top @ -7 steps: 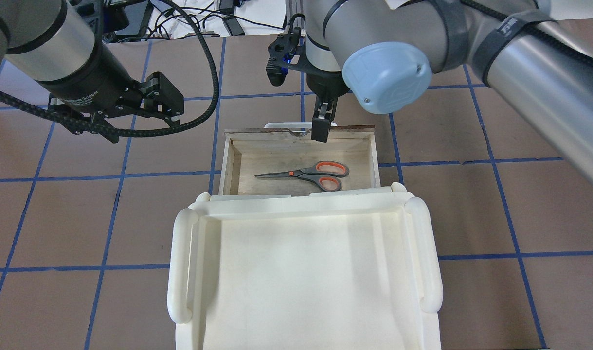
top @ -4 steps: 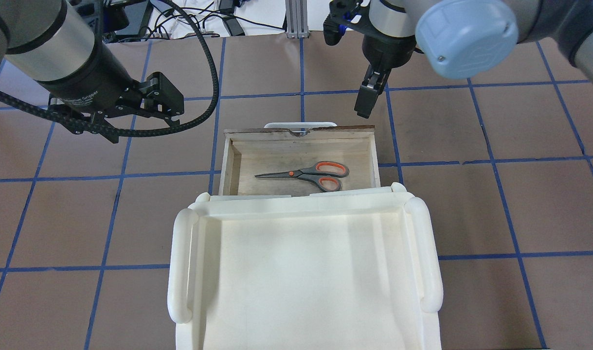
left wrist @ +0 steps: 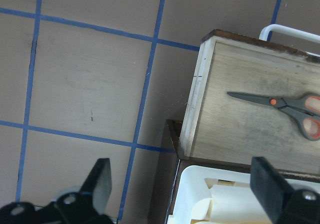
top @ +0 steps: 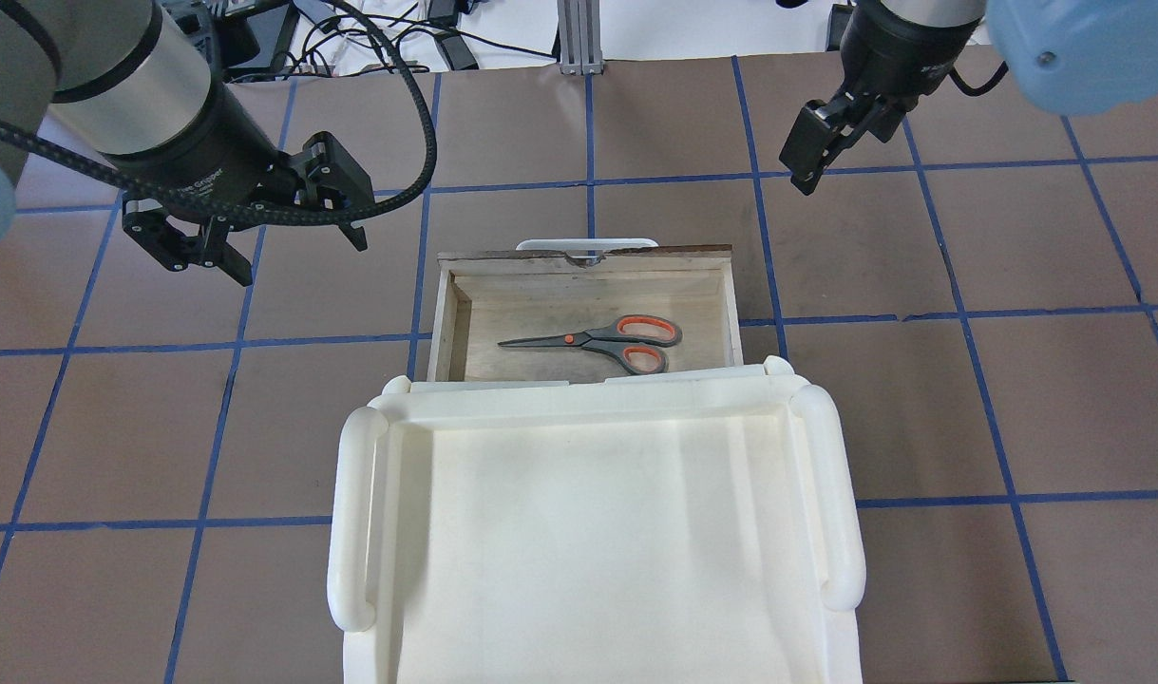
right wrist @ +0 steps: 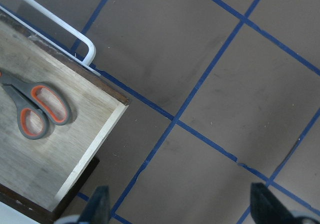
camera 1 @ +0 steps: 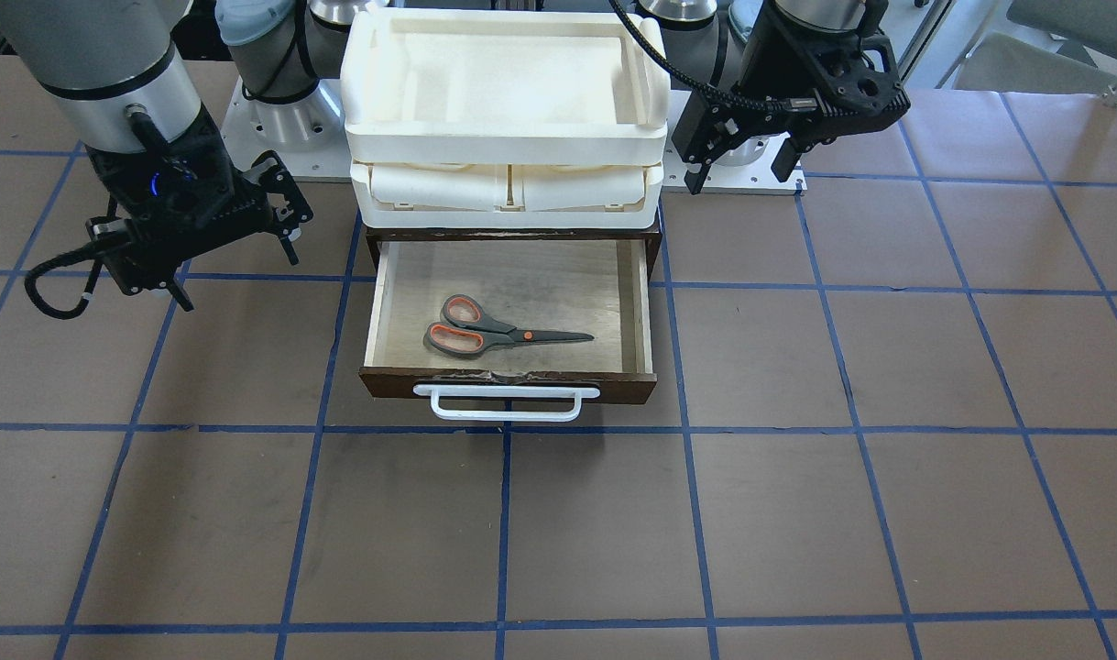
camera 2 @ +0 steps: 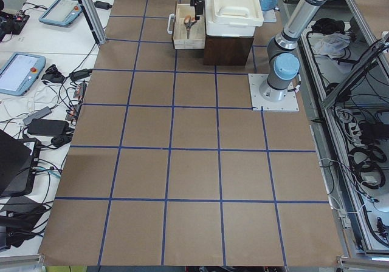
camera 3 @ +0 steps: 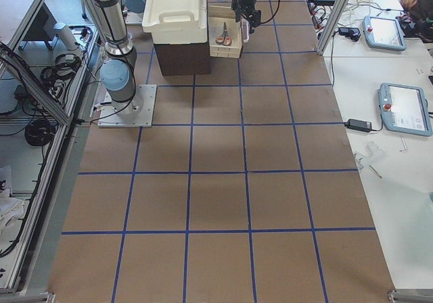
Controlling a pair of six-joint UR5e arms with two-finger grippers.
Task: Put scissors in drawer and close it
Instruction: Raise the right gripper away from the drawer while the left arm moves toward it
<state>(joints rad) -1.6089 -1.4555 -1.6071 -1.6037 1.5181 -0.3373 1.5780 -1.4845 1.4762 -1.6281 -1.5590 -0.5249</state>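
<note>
The scissors (top: pixel 597 342) (camera 1: pixel 498 335) lie flat on the pale floor of the drawer (top: pixel 443 318) (camera 1: pixel 375 321), which stands pulled out with its white handle (camera 1: pixel 508 403) facing away from the robot. They also show in the left wrist view (left wrist: pixel 285 106) and the right wrist view (right wrist: pixel 37 109). My left gripper (top: pixel 294 256) (camera 1: pixel 739 179) (left wrist: pixel 182 184) hangs open beside the drawer's left side and holds nothing. Out past the drawer's front right corner my right gripper (top: pixel 805 176) (camera 1: pixel 237 275) (right wrist: pixel 180 206) is open and empty above the table.
Stacked cream plastic trays (top: pixel 351 513) (camera 1: pixel 503 197) sit on the dark brown cabinet (left wrist: pixel 172 184) that houses the drawer. Brown table paper with a blue tape grid (top: pixel 968 408) surrounds it. Cables (top: pixel 398 38) lie beyond the far edge.
The right gripper has lifted away from the drawer's front edge near the handle and swung out to the right. The left gripper has shifted and turned slightly. Scissors and drawer have not moved.
</note>
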